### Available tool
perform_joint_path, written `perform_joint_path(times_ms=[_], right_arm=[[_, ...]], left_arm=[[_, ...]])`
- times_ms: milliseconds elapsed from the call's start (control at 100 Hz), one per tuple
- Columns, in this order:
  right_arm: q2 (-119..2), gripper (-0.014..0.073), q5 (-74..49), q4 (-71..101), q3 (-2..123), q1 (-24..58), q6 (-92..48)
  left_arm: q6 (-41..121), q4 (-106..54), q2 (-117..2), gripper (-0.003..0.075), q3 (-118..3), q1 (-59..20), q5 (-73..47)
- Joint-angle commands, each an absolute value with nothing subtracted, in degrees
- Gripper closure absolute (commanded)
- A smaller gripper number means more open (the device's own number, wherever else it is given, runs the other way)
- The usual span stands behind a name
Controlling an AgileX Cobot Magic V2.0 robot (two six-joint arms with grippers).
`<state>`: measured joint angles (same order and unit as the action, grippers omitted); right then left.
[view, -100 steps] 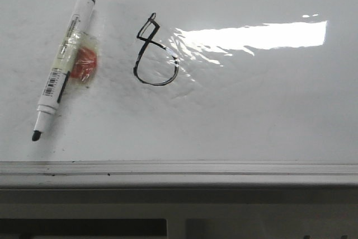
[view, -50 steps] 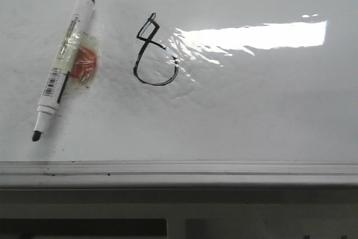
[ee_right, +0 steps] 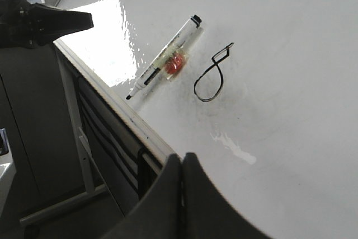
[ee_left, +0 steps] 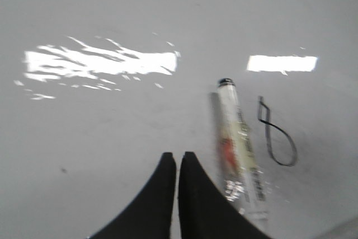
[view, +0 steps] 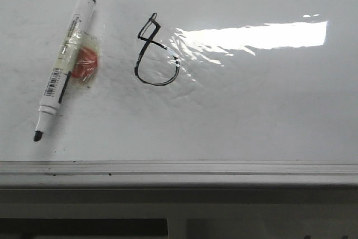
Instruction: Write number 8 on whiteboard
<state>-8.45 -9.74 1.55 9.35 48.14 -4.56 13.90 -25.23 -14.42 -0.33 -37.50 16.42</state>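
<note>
I see the thin black hand-drawn number 8 (view: 157,52) on the large glossy white whiteboard (view: 251,116), just right of a white uncapped marker (view: 63,64) lying flat. My left pincer (ee_left: 177,159) and right pincer (ee_right: 182,161) are both closed, empty.

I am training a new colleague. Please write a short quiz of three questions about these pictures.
1. True or false: the marker lies on the whiteboard with its cap off.
2. The number 8 sits where, seen from the front?
A. left of the marker
B. right of the marker
C. under the marker
3. Fill in: both the left gripper and the right gripper are ____.

Key: 1 true; 2 B; 3 shut
</note>
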Motion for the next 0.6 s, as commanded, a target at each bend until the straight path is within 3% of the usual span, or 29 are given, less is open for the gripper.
perform_joint_path(times_ms=[0,190,450,590], right_arm=[[-8.9,0.0657,-5.1,1.0,10.8,47.9,-4.6],[-8.9,0.0657,-5.1,1.0,10.8,47.9,-4.6],[-8.9,0.0657,-5.1,1.0,10.8,47.9,-4.6],[-8.9,0.0657,-5.1,1.0,10.8,47.9,-4.6]], left_arm=[[7.4,-19.0,-14.9,0.0741,1.9,-29.4,20.7],[-10.6,-1.3,-10.0,0.0741,1.9,-16.7,12.5],[-10.0,0.0,1.5,0.0741,1.9,-3.1,0.0],[-5.6,0.0,1.8,0.0741,2.0,1.4,-5.4]])
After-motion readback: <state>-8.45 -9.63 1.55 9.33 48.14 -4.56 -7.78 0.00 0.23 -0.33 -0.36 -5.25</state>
